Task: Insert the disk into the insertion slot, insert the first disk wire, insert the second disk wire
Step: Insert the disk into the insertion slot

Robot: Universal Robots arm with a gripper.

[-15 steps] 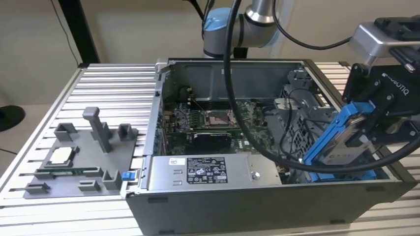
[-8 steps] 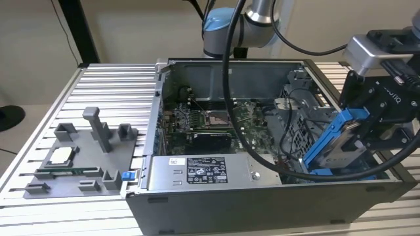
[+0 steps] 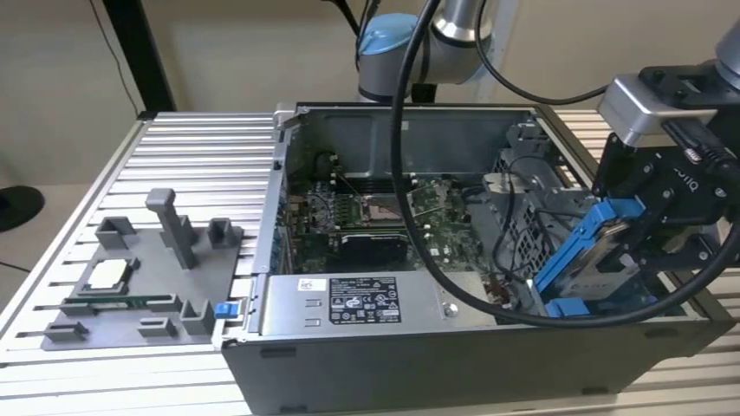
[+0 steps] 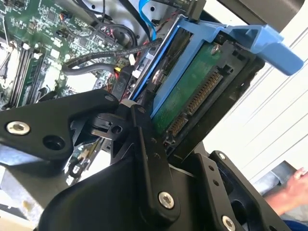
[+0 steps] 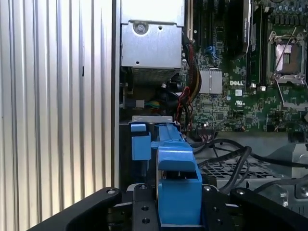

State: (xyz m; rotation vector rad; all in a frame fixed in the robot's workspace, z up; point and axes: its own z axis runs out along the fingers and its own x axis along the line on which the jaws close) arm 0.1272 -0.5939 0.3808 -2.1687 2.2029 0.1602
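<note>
My gripper (image 3: 633, 247) is shut on the disk (image 3: 598, 260), a silver drive in a bright blue carrier frame. I hold it tilted on edge over the front right corner of the open computer case. Its lower end sits down beside the insertion slot's grey metal cage (image 3: 522, 227). In the second wrist view the disk's green circuit board and connector (image 4: 192, 91) face the camera between my black fingers (image 4: 144, 144). The first wrist view looks along the blue carrier (image 5: 178, 175) toward a blue tab (image 5: 140, 144) of the bay. Black cables (image 5: 226, 154) lie loose beside it.
The grey power-supply box (image 3: 359, 303) with a white sticker fills the case front, with the motherboard (image 3: 370, 212) behind it. A grey fixture tray (image 3: 139, 286) sits on the slatted table at the exterior view's left. A person's hand (image 4: 293, 185) shows beyond the case.
</note>
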